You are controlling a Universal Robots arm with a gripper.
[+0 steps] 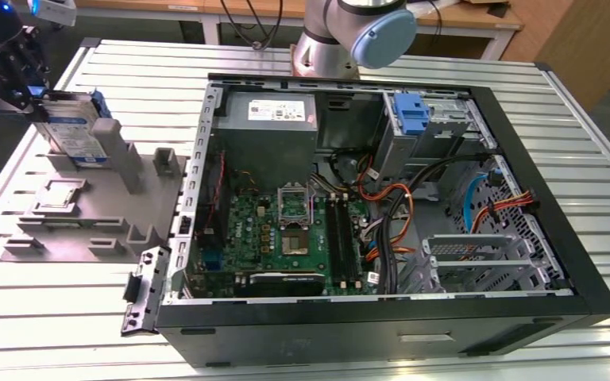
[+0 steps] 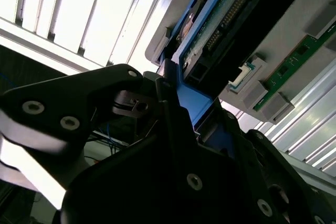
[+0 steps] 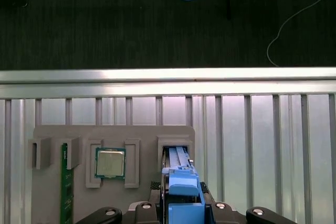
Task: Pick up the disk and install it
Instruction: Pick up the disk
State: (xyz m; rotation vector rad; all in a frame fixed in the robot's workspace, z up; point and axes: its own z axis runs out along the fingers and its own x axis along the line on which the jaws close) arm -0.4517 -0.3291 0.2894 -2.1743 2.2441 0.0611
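You see an open computer case (image 1: 559, 262) across the centre and right of the exterior view. A green motherboard (image 1: 283, 230) lies on its floor, and a blue carrier (image 1: 411, 111) sits in the bay at its upper right. At the left of the frame, a grey holder (image 1: 104, 214) on the ribbed desk (image 1: 51, 317) has a square chip (image 1: 59, 193) in one pocket. The disk (image 1: 72, 131) stands upright in a slot at upper left. In the second wrist view, your claw (image 2: 186, 100) is narrowed onto the disk's blue edge, its fingers (image 2: 121, 77) pinching it.
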